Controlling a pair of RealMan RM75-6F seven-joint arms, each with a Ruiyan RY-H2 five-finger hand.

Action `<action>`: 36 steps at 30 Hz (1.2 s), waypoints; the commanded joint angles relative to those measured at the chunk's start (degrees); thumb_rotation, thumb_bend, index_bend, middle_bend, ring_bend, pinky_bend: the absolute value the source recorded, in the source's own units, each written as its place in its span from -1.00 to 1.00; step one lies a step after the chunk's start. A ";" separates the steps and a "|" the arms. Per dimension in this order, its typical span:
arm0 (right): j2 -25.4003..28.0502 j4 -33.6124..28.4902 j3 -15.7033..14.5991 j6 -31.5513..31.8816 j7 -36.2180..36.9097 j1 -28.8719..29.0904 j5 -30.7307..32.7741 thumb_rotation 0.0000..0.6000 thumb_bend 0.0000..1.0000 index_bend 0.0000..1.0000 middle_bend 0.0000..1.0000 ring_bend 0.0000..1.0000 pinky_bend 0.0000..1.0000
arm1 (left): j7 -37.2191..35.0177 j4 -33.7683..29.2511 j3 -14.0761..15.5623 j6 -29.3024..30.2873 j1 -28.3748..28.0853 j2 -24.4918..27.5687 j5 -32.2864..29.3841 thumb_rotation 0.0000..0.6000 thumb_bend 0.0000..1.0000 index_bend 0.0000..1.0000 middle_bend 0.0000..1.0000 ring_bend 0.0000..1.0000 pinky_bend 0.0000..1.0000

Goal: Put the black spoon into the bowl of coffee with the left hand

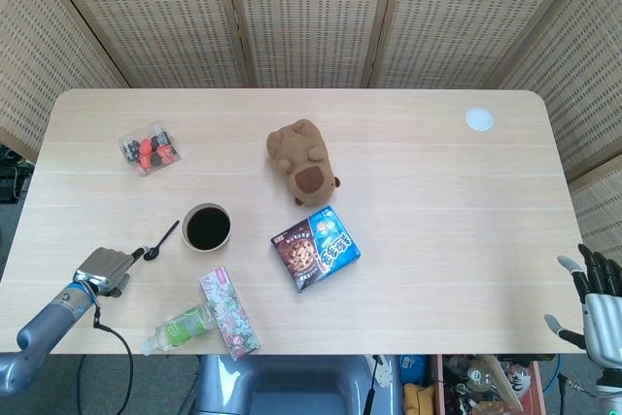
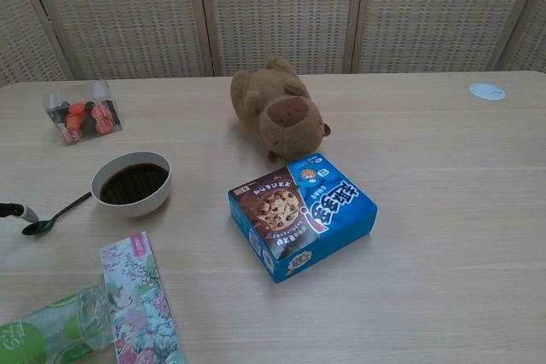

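Observation:
The black spoon point(image 1: 161, 240) lies flat on the table just left of the white bowl of coffee point(image 1: 207, 226), with its handle tip near the bowl's rim. The spoon point(image 2: 56, 214) and bowl of coffee point(image 2: 131, 182) also show at the left of the chest view. My left hand point(image 1: 105, 268) rests low at the table's front left, its fingertips reaching the spoon's scoop end. Only one fingertip point(image 2: 12, 209) shows at the chest view's left edge. It does not lift the spoon. My right hand point(image 1: 598, 300) hangs open off the table's front right corner.
A flowered packet point(image 1: 229, 312) and a green bottle point(image 1: 180, 328) lie at the front edge near my left hand. A blue cookie box point(image 1: 316, 247) and a brown plush toy point(image 1: 302, 161) sit mid-table. A clear pack of red and black pieces point(image 1: 149, 148) is at the far left.

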 commanded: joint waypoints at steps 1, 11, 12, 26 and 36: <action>0.07 0.06 -0.02 0.22 0.17 -0.19 0.01 1.00 -0.48 -0.58 -0.75 -1.00 -0.75 | 0.58 -0.31 0.29 -0.22 -0.42 -0.30 -0.50 1.00 0.38 -0.85 0.73 0.52 0.38; -0.12 0.72 -0.08 0.51 1.04 -0.62 0.02 1.00 -0.48 -0.58 -0.75 -1.00 -0.75 | 3.58 -2.13 1.46 -0.33 -2.24 -0.99 -2.78 1.00 0.38 -0.85 0.75 0.53 0.38; -0.13 0.80 -0.09 0.55 1.14 -0.68 0.02 1.00 -0.48 -0.58 -0.75 -1.00 -0.75 | 3.85 -2.38 1.51 -0.12 -2.40 -1.10 -2.97 1.00 0.38 -0.85 0.75 0.53 0.38; -0.18 1.46 -0.07 1.01 1.98 -1.33 0.15 1.00 -0.48 -0.58 -0.75 -1.00 -0.75 | 3.93 -5.30 0.59 3.68 -3.36 -2.25 -3.10 1.00 0.38 -0.85 0.75 0.53 0.38; -0.15 1.39 -0.02 1.03 1.84 -1.53 0.19 1.00 -0.48 -0.58 -0.75 -1.00 -0.75 | 1.05 -1.70 -0.11 3.64 -2.95 -3.26 -3.62 1.00 0.38 -0.85 0.75 0.53 0.38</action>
